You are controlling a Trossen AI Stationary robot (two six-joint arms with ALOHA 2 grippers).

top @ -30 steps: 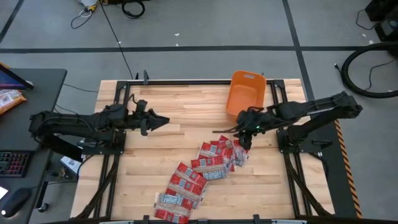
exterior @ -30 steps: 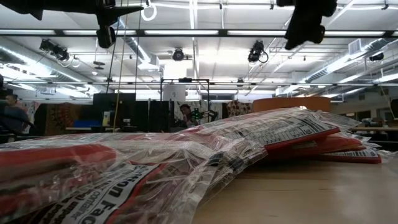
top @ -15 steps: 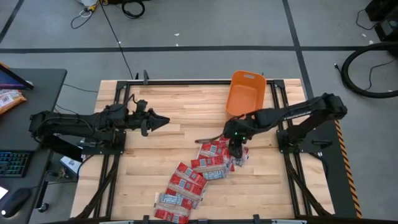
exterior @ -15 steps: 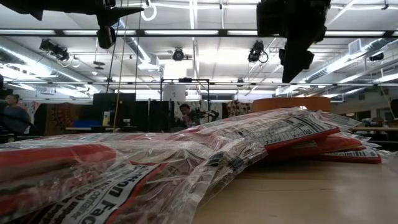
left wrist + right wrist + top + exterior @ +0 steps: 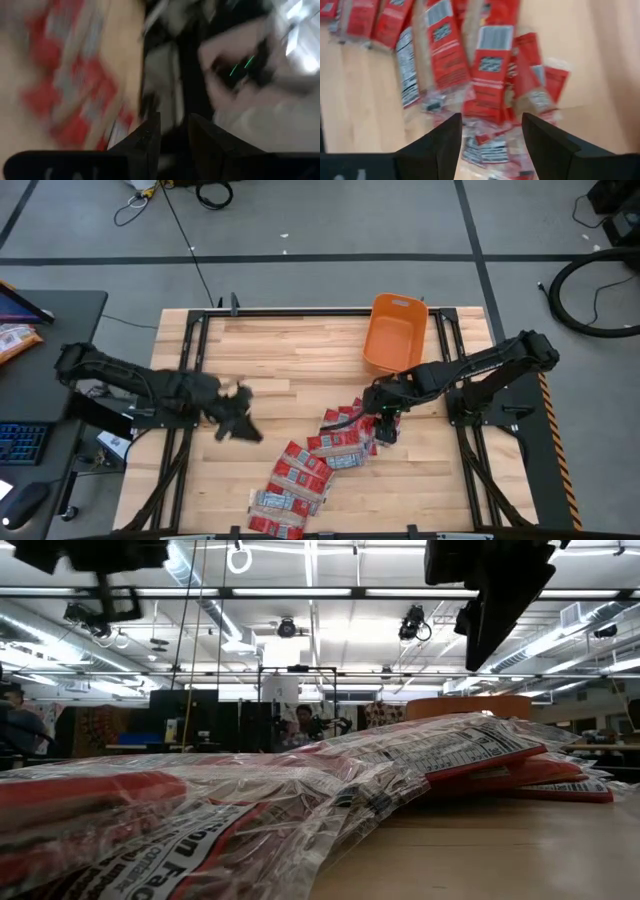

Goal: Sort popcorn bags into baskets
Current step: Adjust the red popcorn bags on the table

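Several red popcorn bags [image 5: 320, 455] with white label panels lie overlapping in a slanted row from the table's middle down to its near edge. They fill the foreground of the low view [image 5: 300, 790]. The orange basket [image 5: 395, 330] stands at the far edge, right of centre. My right gripper [image 5: 378, 420] hangs open over the far right end of the row. In its wrist view [image 5: 492, 135] bags [image 5: 485, 65] lie below the fingers, and it stays clear of them in the low view [image 5: 490, 630]. My left gripper [image 5: 243, 428] hovers left of the row, with a narrow gap between its fingers [image 5: 172, 140].
Bare wood lies between the left arm and the basket and along the table's far side. Dark frame rails [image 5: 185, 450] run down both sides of the table. A dark desk [image 5: 40, 380] with a keyboard and an orange snack bag [image 5: 12, 340] stands left of the table.
My right gripper has moved from beside the basket toward the near edge and down, and now stands over the far right end of the bag row. My left arm has swung toward the near edge, bringing its gripper closer to the row; it still moves fast. The bags have not moved.
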